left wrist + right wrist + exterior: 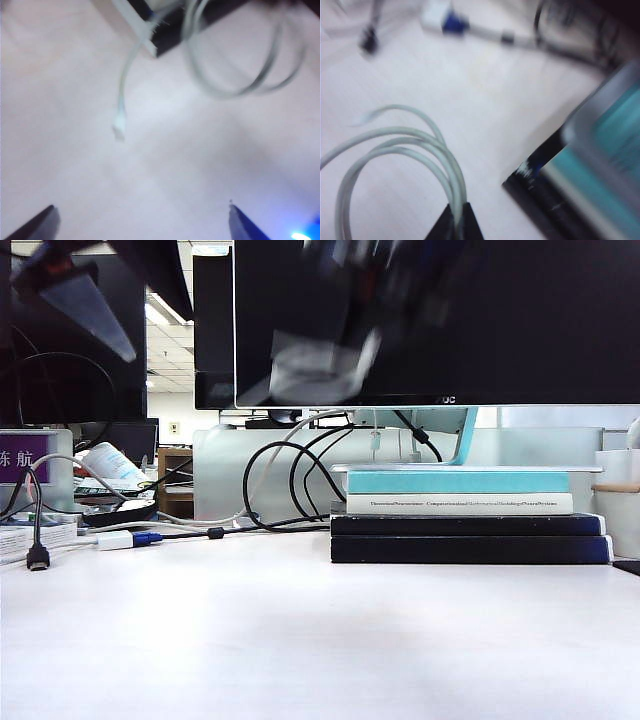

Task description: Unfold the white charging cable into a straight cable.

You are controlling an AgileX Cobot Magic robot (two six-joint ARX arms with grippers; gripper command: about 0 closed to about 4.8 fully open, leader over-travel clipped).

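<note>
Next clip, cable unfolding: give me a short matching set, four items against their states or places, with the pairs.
Items:
1. left gripper
2. right gripper
3. white charging cable
4. stack of books

States:
A. looped in coils, one plug end hanging free
B. jaws open, holding nothing
C. on the table under the monitor
D. shut on the white charging cable

Pairs: 1-B, 2-D, 3-A, 4-C
</note>
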